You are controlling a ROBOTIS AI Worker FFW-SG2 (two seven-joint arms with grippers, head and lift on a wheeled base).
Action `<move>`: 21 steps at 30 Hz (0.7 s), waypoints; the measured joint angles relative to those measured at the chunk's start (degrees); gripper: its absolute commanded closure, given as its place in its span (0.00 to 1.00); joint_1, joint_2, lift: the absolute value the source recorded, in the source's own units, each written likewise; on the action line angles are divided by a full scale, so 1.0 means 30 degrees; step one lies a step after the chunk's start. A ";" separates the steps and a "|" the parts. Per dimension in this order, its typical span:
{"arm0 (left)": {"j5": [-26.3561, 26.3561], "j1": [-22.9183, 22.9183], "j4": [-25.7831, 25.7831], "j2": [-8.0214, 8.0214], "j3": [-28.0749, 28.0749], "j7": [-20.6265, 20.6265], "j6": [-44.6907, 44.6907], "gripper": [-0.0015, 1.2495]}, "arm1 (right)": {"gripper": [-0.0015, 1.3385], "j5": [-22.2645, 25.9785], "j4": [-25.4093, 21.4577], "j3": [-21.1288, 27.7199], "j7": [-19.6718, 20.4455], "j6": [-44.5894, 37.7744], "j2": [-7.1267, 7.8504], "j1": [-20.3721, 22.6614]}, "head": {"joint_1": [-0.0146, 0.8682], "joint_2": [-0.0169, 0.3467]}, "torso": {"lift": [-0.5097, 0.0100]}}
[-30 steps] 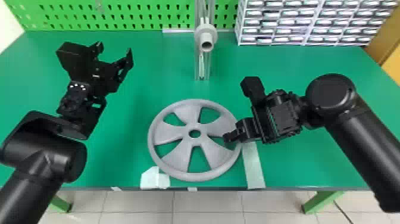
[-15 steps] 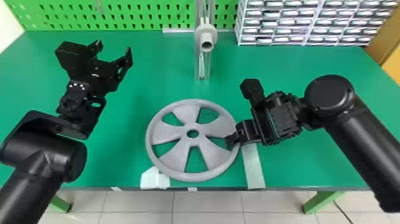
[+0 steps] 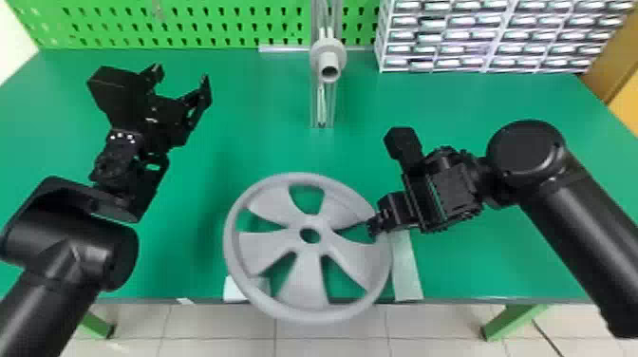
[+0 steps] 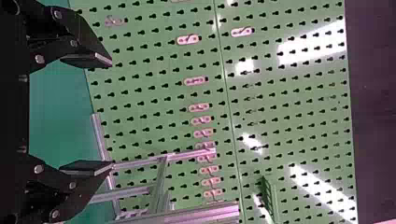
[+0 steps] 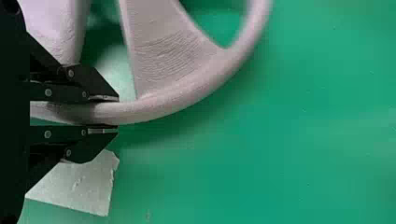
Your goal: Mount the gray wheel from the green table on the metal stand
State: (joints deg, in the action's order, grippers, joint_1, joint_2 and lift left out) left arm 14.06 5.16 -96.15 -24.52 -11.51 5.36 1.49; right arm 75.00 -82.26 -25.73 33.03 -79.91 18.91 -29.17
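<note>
The gray wheel [image 3: 304, 285] is held at the robot's right side of its rim by the right gripper [image 3: 375, 225]. In the right wrist view, the rim is clasped between the two flat fingers of the right gripper [image 5: 116, 114], one on each side. In the head view, the wheel's face is turned up, and its near rim is seen projecting past the front edge of the green table [image 3: 474, 104], against the floor tiles [image 3: 351, 339]. A white patch [image 3: 235, 289] is partly covered by the rim, and a pale strip [image 3: 407, 270] is seen beside it.

Beyond the wheel, well apart from it, the metal stand [image 3: 322, 109] is seen upright, with a gray hub [image 3: 328, 50] borne on it. The left gripper [image 3: 182, 76] is held over the table's left part, its fingers spread wide with nothing grasped. The table is backed by a green pegboard [image 3: 190, 23], and a drawer rack [image 3: 474, 35] is placed at the back right.
</note>
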 measured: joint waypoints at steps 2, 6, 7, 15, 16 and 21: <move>0.0000 -0.0004 0.0000 0.0000 0.0000 0.0000 0.0000 0.38 | 0.80 -0.0015 0.0001 0.0017 0.0005 -0.0010 -0.0003 0.0004 | 1.00 0.19 | 0.79; 0.0000 -0.0014 0.0000 0.0000 -0.0003 0.0000 0.0000 0.38 | 0.82 -0.0060 0.0000 0.0074 0.0004 -0.0045 -0.0003 0.0028 | 1.00 0.19 | 0.79; 0.0000 -0.0016 0.0000 0.0000 -0.0003 0.0000 0.0000 0.38 | 0.83 -0.0072 0.0000 0.0082 0.0004 -0.0053 -0.0002 0.0034 | 1.00 0.19 | 0.79; 0.0008 -0.0049 -0.0001 0.0001 -0.0027 0.0001 0.0021 0.38 | 0.83 -0.0484 -0.0077 0.0268 0.0004 -0.0196 0.0051 0.0107 | 1.00 0.19 | 0.79; 0.0014 -0.0054 -0.0011 0.0001 -0.0026 0.0006 0.0037 0.38 | 0.83 -0.0567 -0.0130 0.0294 0.0004 -0.0211 0.0053 0.0120 | 1.00 0.19 | 0.79; 0.0049 -0.0136 -0.0242 0.0001 -0.0003 0.0236 0.0188 0.38 | 0.83 -0.1227 -0.0517 0.0509 0.0004 -0.0326 0.0037 0.0190 | 1.00 0.19 | 0.79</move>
State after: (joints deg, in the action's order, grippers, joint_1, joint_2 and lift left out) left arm 14.21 4.75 -96.88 -24.52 -11.52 6.07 2.05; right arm 71.32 -83.81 -24.20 33.04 -80.89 19.02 -28.60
